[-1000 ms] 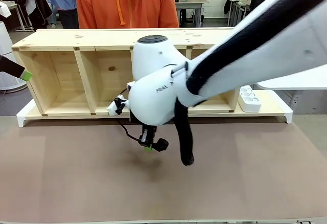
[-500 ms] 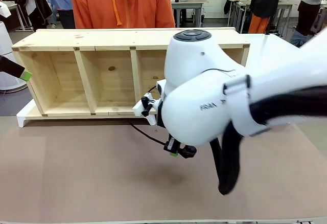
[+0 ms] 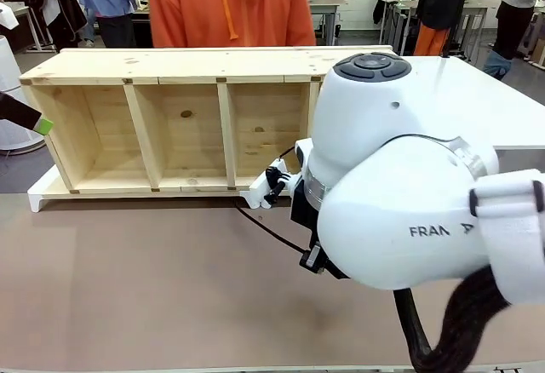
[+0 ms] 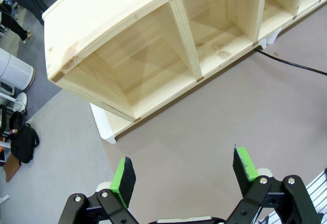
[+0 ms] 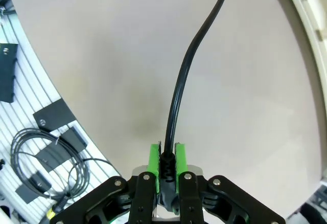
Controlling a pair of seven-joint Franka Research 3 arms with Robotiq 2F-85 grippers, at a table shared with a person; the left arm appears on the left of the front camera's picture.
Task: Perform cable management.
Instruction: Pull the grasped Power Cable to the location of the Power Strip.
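Where the cable [image 5: 183,81] enters the R wrist view at top centre, it runs down mid-frame over the brown table [image 5: 92,55] into the right gripper [image 5: 166,151] at bottom centre, green pads [image 5: 154,155] clamped tight on it. Front view: the cord slants from the wooden shelf [image 3: 179,66] base, centre frame, down-right across the tabletop & goes behind the big white right arm [image 3: 400,211]. Shelf spans upper frame, open bays facing cam; person [image 3: 230,7] in orange hoodie behind it, top centre. L wrist view, bottom: left gripper [image 4: 184,170] jaws wide apart, nothing between, above table nr shelf end bay.
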